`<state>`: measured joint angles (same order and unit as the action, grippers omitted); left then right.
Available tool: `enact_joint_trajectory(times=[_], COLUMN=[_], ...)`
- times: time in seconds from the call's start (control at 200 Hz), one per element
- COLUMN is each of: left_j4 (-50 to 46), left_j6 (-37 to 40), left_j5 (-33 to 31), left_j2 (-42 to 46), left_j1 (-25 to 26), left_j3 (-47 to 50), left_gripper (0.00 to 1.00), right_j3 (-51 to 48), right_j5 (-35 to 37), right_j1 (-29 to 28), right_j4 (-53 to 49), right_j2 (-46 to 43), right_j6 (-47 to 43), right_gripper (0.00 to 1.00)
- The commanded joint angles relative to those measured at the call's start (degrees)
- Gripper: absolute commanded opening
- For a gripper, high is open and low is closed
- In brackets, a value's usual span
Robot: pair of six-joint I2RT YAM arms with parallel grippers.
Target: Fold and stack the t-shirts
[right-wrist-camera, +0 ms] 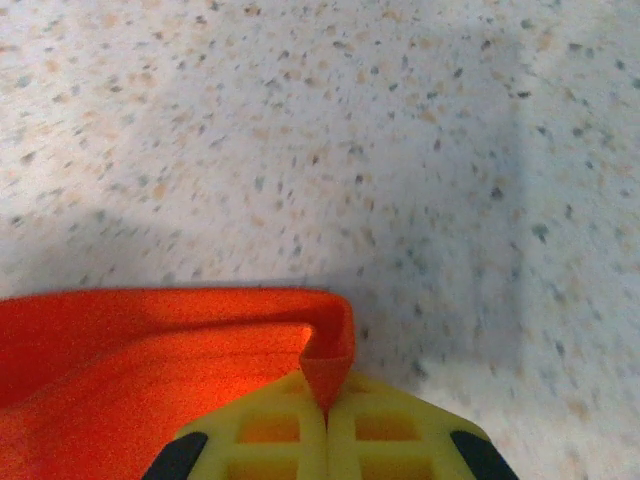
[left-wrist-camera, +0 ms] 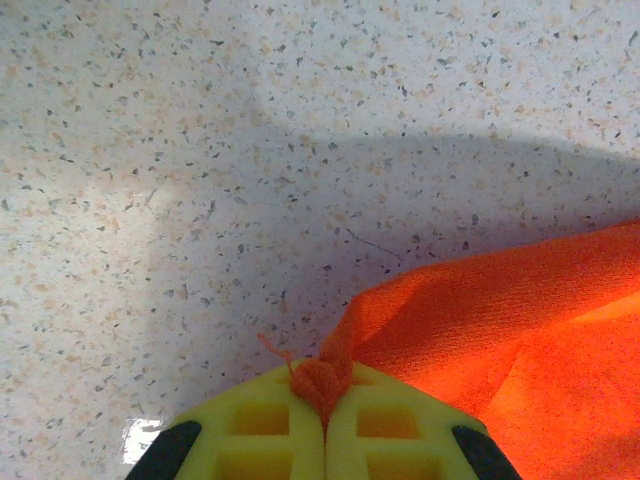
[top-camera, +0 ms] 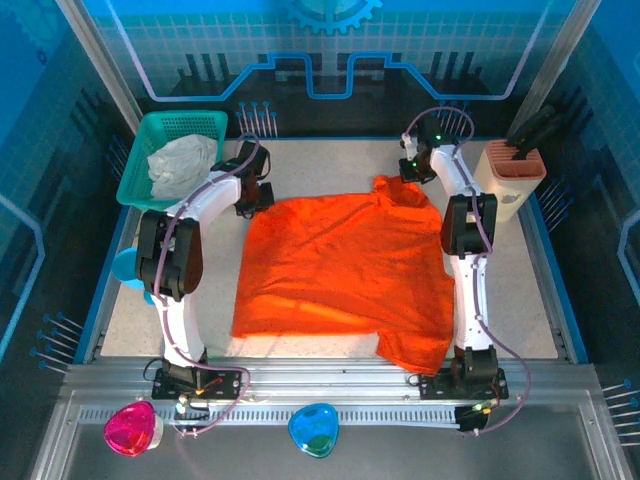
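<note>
Cut off low in the wrist views, the left pincer (left-wrist-camera: 323, 400) and right pincer (right-wrist-camera: 326, 395) each clamp a far corner of the rumpled orange t-shirt (top-camera: 340, 270), spread on the speckled worktop (top-camera: 330, 162).

Left arm (top-camera: 185, 235) reaches forward, elbow raised, forearm angled inward. Left gripper (left-wrist-camera: 325, 405): yellow fingers (left-wrist-camera: 255, 435) pressed together, pinching an edge of the orange t-shirt (left-wrist-camera: 530, 350). Right arm (top-camera: 466, 255) extends almost straight toward the far side; right gripper (right-wrist-camera: 327, 400) clamped on a fold of that shirt.

Speckled table (top-camera: 520, 290) carries orange t-shirt (top-camera: 340, 270), teal basket (top-camera: 140, 160), beige holder (top-camera: 510, 178)
</note>
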<state>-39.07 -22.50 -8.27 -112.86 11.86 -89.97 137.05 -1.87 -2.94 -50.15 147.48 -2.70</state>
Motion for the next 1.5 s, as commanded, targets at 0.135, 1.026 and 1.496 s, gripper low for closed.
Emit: enact_joint_trajectory(times=[0.135, 1.026, 1.496], left_j4=[-8.2, -33.8, -29.7], left_j6=[1.4, 5.3, 7.9], left_j5=[-3.5, 4.7, 4.5], left_j2=[10.9, 53.8, 52.6], left_j1=[-0.1, -2.5, -2.5], left_j3=[-10.1, -33.9, -28.6], left_gripper=[0.0, 0.07, 0.09], right_j3=[-10.5, -3.1, -9.5], right_j5=[-3.0, -8.2, -3.0], right_j1=[0.3, 0.1, -1.0], right_j4=[3.8, -9.9, -6.3], right_j2=[-28.8, -92.2, -90.6], right_j6=[2.6, 5.7, 3.5], right_gripper=[0.0, 0.0, 0.0])
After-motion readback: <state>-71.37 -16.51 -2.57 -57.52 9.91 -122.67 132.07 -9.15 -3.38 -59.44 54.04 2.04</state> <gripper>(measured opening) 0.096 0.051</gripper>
